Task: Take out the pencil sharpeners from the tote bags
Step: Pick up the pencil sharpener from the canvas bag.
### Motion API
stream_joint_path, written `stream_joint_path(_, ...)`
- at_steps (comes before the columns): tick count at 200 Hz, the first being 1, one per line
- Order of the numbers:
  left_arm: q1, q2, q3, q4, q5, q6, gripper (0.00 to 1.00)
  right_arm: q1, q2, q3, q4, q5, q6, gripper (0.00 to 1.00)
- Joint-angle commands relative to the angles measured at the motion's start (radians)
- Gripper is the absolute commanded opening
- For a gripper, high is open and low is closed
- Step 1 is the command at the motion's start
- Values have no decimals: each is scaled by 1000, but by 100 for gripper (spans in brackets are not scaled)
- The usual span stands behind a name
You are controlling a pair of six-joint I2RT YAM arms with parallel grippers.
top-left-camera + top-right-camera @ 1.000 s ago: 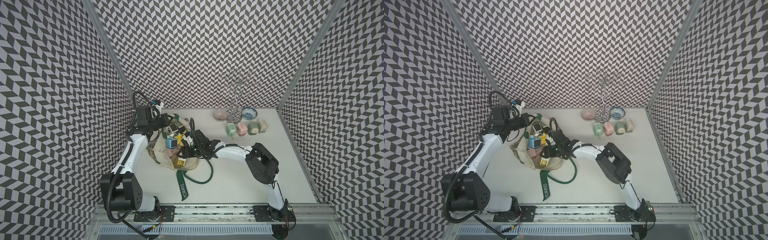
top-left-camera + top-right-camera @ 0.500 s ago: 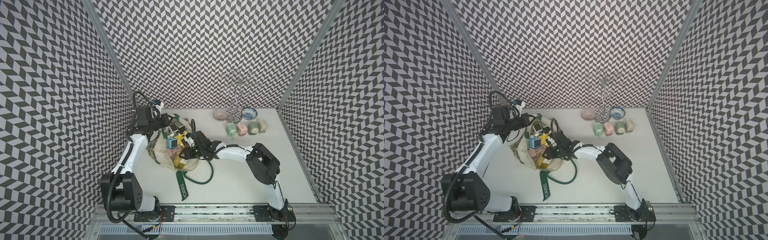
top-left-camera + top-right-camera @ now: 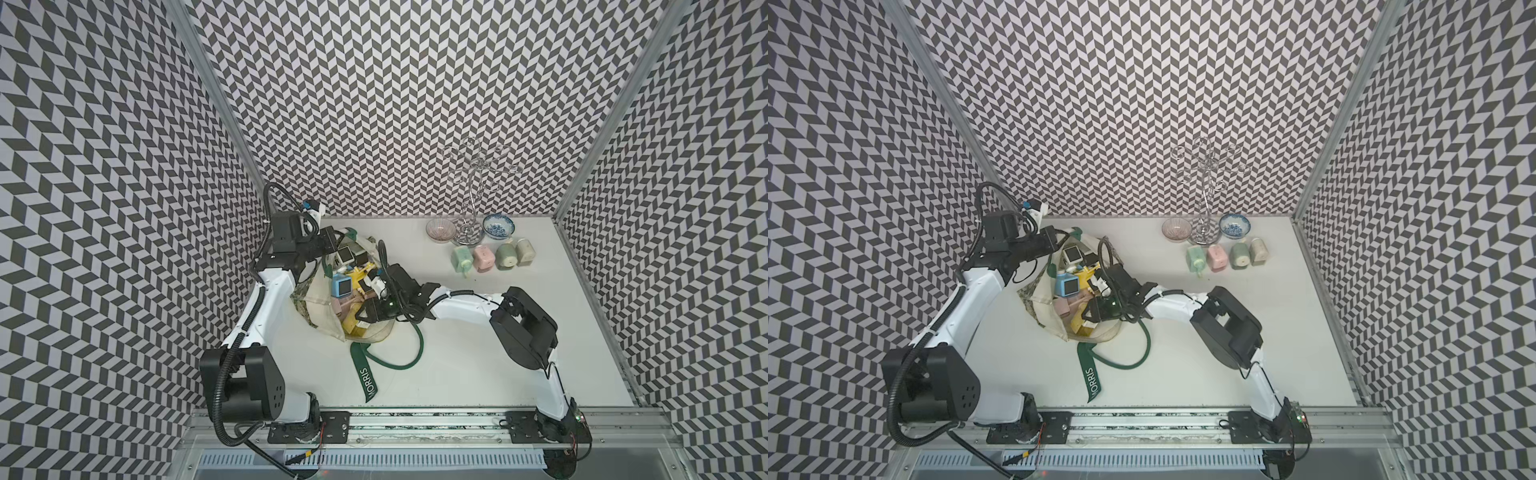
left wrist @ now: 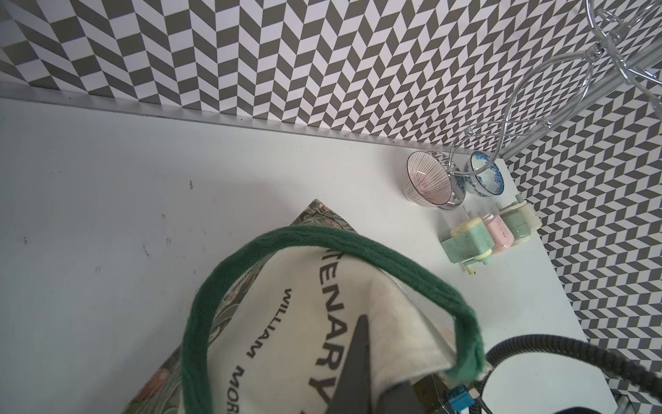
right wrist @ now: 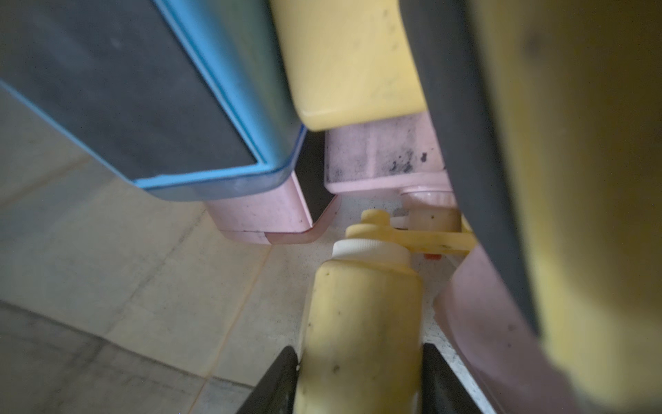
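Tote bag of cream cloth slumps on the white table, mouth open, with pastel pencil sharpeners heaped inside. The left pincer is clenched on the tote bag's rim. The right pincer, deep inside the bag, grasps a yellow sharpener. A blue sharpener lies just beyond it. Four sharpeners stand well away from both pincers.

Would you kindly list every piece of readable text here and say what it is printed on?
"MORRIS": on the green strap.
"WILLIAM MOR", cut off: cream side of the tote bag.
"TENARY", start hidden: same side.
No other text is legible.
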Motion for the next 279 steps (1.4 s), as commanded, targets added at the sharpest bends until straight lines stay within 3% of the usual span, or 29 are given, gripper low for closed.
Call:
stream_joint_path(1,2,-52,13,51,26,8,0,31,16,-7,-41,-64,-13,49)
stream_joint_path(45,3,-48,14,51,26,8,0,45,-102,-104,75,-51,-64,43)
stream_joint_path(128,2,-48,15,49,23,8,0,76,-292,-255,214,138,-256,36)
stream_joint_path(186,2,-50,15,48,19,11,0,54,-493,-257,124,417,-412,34)
stream_joint_path(236,2,-50,15,48,19,11,0,-88,-624,-304,135,504,-440,33)
stream_joint_path(279,2,-51,14,47,19,11,0,-269,-525,-229,55,621,-410,33)
